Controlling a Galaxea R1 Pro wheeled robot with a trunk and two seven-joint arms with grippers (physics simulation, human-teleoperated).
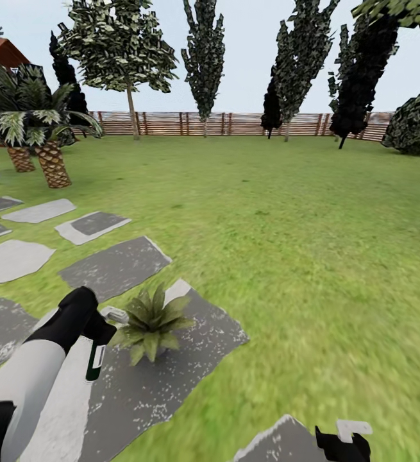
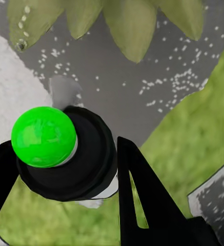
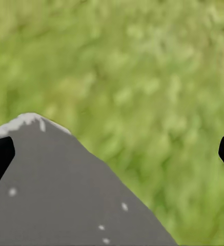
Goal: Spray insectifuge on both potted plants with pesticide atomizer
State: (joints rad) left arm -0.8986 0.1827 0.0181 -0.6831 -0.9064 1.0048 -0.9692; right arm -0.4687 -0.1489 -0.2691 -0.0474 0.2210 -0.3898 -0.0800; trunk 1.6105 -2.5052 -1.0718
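On a grey stepping stone (image 1: 171, 378) in the lawn (image 1: 286, 218), the atomizer (image 1: 97, 360) hangs clamped in the left gripper (image 1: 94, 333), nozzle w/ pale head just beside the potted plant (image 1: 151, 323) that sits near the stone's far edge; left wrist view shows its green cap (image 2: 43, 136) btwn black fingers (image 2: 142, 200), leaves (image 2: 127, 25) just beyond. Right gripper (image 1: 344, 443) is low over another stone's (image 3: 55, 195) edge, fingers wide apart, nothing btwn them. Palms (image 1: 36, 128), trees and fence (image 1: 222, 123) stand well off.
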